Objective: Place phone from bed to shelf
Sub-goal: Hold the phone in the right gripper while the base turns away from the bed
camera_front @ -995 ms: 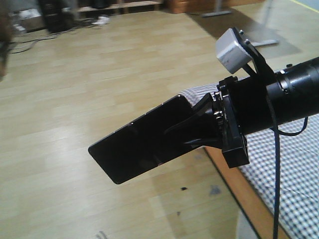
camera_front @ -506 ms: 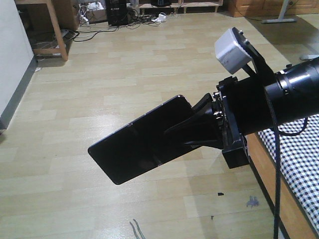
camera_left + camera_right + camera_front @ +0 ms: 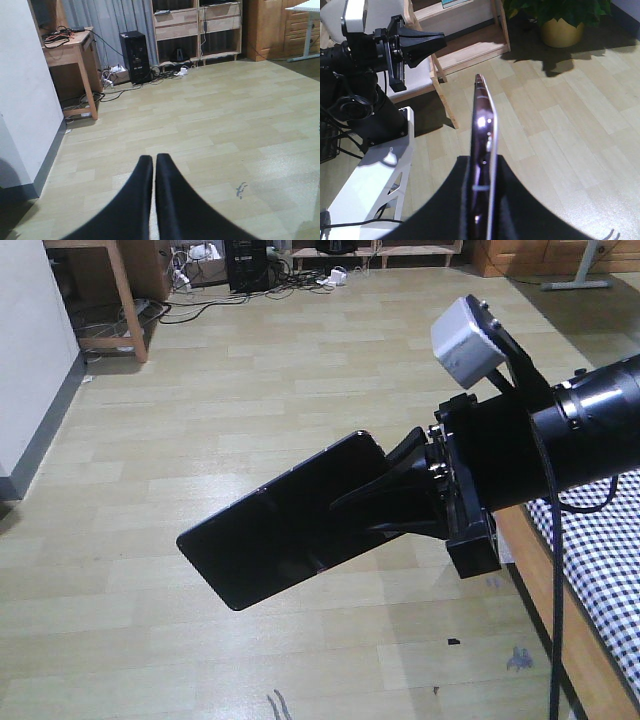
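Two pincers are in sight, and only one carries anything. The right pincer [image 3: 345,503] is clenched on one end of the phone [image 3: 275,535], with a finger on each flat face. The black slab juts out, tilted, toward the left of the front view, in the air above the pale plank floor [image 3: 250,390]. It touches nothing but the pincer. The bed [image 3: 600,570], with its checked cloth, lies low at the right edge of that view, well clear of the phone.

From the right wrist the phone shows edge-on, its pinkish rim running up between the two fingers. Beyond it stands the pale wooden shelf [image 3: 470,50], apart from the phone, with the left pincer [image 3: 442,37] in front of it and a potted plant [image 3: 565,25] off to one side. The left pincer is clenched, its fingers pressed together with nothing between them, and hangs over the floor. A wooden bench [image 3: 70,47] and a black computer tower [image 3: 135,55] stand by the far wall.
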Available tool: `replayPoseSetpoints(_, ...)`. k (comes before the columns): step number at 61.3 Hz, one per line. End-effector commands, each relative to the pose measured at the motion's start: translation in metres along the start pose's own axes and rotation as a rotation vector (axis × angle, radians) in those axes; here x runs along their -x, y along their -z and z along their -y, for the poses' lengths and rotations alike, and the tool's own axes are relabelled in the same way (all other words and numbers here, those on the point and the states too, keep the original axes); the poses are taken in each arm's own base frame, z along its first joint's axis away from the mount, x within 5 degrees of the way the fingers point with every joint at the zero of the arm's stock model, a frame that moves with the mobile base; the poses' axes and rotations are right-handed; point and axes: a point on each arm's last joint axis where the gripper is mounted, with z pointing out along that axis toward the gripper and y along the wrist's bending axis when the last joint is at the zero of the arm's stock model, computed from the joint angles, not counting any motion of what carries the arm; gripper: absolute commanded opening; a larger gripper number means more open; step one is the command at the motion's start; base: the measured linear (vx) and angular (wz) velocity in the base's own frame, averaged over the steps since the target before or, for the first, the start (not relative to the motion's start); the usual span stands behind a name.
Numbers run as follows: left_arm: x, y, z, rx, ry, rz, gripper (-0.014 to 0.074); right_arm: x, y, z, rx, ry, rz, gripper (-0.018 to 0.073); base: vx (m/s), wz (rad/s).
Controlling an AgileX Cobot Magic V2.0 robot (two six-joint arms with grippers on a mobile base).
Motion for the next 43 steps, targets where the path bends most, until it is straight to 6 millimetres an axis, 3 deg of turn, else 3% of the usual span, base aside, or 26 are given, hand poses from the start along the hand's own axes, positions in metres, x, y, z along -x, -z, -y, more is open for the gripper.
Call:
replayPoseSetpoints(1,0.0143,0.0024,-0.0017,0.01,0.015,0.1,0.0001,0.0137,0.0109,-0.0182,0.067,0.026,0.074,-0.0003,0.08,0.04)
replayPoseSetpoints(43,0.0143,0.0024,-0.0017,0.01,0.015,0.1,0.0001,0.0137,0.0108,-0.0181,0.067,0.025,0.074,-0.0003,0.14,0.04)
